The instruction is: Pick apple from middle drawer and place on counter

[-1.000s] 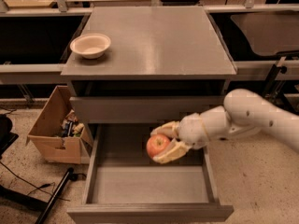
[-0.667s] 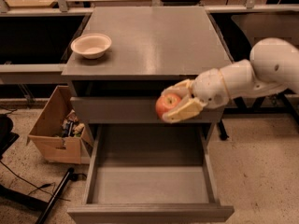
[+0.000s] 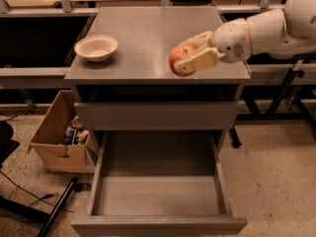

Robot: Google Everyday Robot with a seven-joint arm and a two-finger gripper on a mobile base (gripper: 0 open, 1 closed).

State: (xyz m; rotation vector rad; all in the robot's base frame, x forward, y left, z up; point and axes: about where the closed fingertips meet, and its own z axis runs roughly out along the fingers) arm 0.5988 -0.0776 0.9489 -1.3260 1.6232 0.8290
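Note:
My gripper [image 3: 190, 57] is shut on the apple [image 3: 178, 57], a small red-orange fruit with a yellowish patch. It holds the apple over the front right part of the counter [image 3: 148, 33], the flat grey top of the cabinet; I cannot tell whether the apple touches the surface. My white arm comes in from the right. The middle drawer [image 3: 158, 196] is pulled out below, with a bare grey floor and nothing in it.
A white bowl [image 3: 96, 47] sits on the counter's left side. A brown cardboard box [image 3: 61, 137] with clutter stands on the floor left of the cabinet. Dark cables lie on the floor at lower left. Tan tabletops run behind the cabinet.
My gripper has lifted the apple out of the open drawer, past the cabinet front, up to counter height. The drawer stays open and the bowl has not moved.

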